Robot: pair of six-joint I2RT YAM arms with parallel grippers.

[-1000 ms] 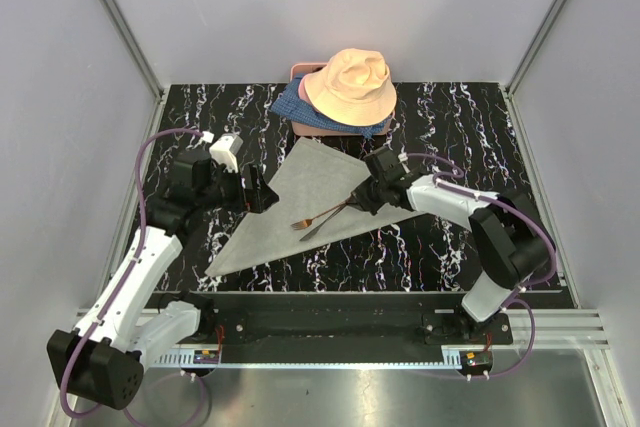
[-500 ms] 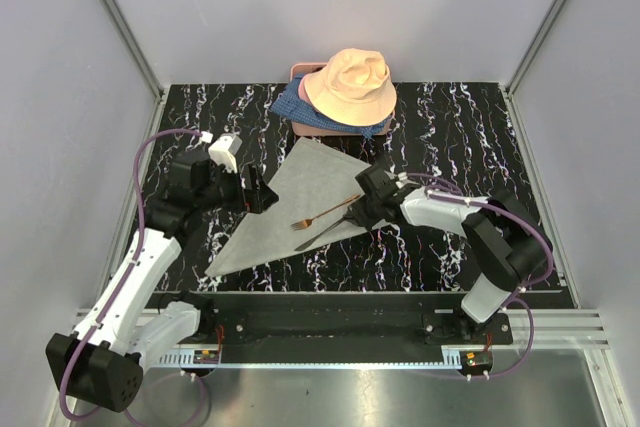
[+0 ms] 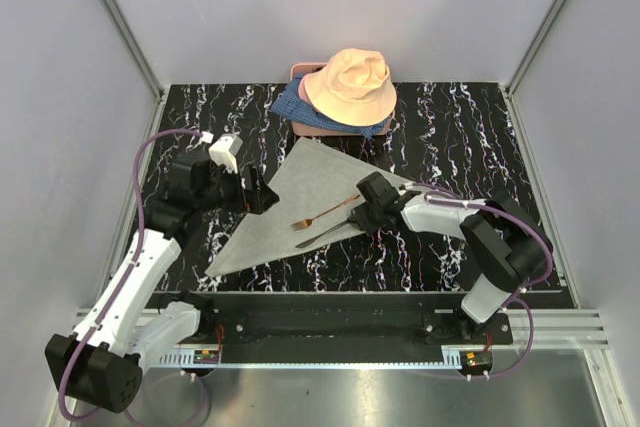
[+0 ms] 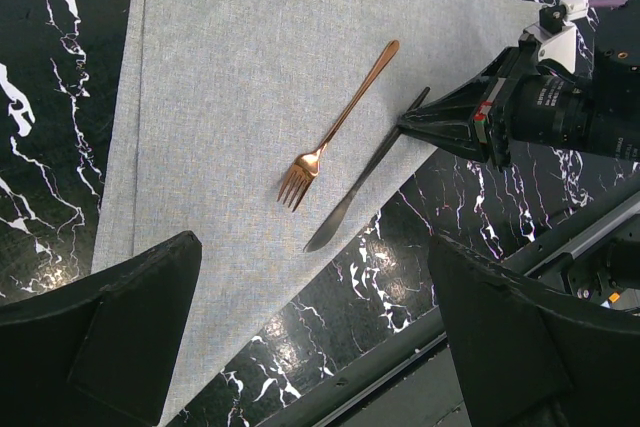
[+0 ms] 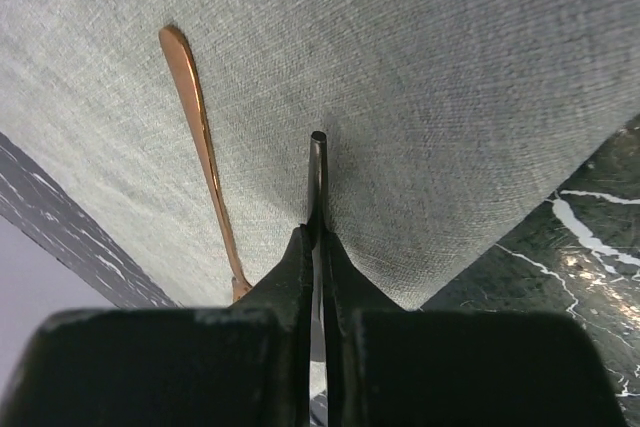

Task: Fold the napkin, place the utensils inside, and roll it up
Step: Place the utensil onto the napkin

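Knife (image 4: 355, 192) handle pinched by closed right gripper (image 4: 405, 125), on napkin (image 4: 220, 47) beside fork (image 4: 335, 127); left gripper (image 3: 258, 190) spread wide, empty

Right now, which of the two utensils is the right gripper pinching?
The dark knife, its handle clamped by the right gripper; the copper fork lies free beside it.

The right fingers (image 5: 292, 272), pinching the knife (image 4: 365, 174), drew it slightly away from the fork (image 4: 341, 118), toward the counter's (image 3: 450, 127) near edge.

left gripper (image 3: 264, 190) wide open, right gripper (image 5: 316, 234) clamping knife (image 5: 317, 172)
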